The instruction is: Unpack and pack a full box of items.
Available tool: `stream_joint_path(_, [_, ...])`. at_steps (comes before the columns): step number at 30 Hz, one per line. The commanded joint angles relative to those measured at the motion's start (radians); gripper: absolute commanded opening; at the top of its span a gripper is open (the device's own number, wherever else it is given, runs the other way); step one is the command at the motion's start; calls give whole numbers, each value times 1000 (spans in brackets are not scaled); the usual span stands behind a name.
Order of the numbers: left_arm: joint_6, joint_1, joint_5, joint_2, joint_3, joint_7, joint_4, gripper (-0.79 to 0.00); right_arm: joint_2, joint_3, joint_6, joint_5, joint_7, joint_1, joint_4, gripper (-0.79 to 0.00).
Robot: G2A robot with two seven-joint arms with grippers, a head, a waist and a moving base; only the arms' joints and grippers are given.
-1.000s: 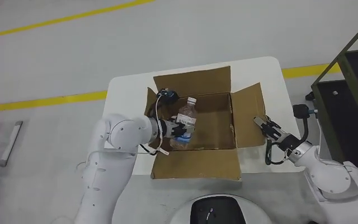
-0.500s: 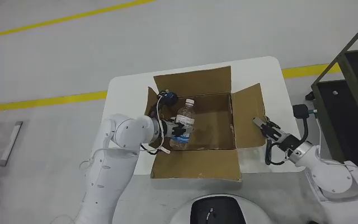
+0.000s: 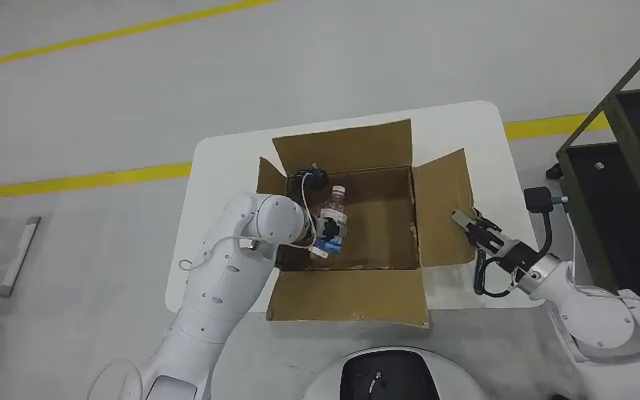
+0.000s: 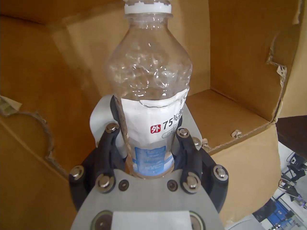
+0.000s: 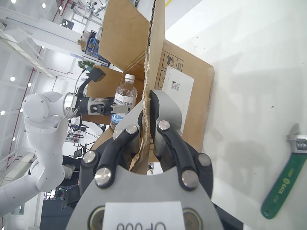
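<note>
1. Left gripper [image 3: 323,238] first: your fingers are closed snug around the labelled lower half of a clear plastic bottle with a white cap [image 3: 334,212].
2. You've got the bottle's long axis roughly level, the bottle on its side. From the top view the cap end points toward the far wall of the box, with the base end nearer the robot.
3. The bottle is over the left part of the open brown cardboard box [image 3: 350,292], close to its left wall. Whether the base touches the box floor, you can't tell.
4. Your right gripper [image 5: 145,106] is pinched onto the ragged edge of the box's right-hand flap [image 3: 447,205], with the cardboard sandwiched between both fingers.
5. The box sits on the white table [image 3: 240,160]. A green-handled adjustable wrench [image 5: 285,178] lies flat on the tabletop near the right gripper, outside the box.
</note>
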Motion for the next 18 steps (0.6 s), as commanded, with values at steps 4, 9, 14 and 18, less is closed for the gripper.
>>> stream_joint_path(4, [0, 0, 0, 0, 0, 0, 1, -785, 1, -3, 2, -4, -4, 0, -1, -785])
stream_joint_path(9, [0, 0, 0, 0, 0, 0, 1, -785, 3, 1, 5, -4, -8, 0, -3, -785])
stream_joint_path(14, [0, 0, 0, 0, 0, 0, 1, -785, 4, 1, 7, -4, -12, -1, 1, -785])
stream_joint_path(18, [3, 17, -5, 0, 2, 25, 11, -785, 5, -5, 7, -7, -13, 1, 3, -785])
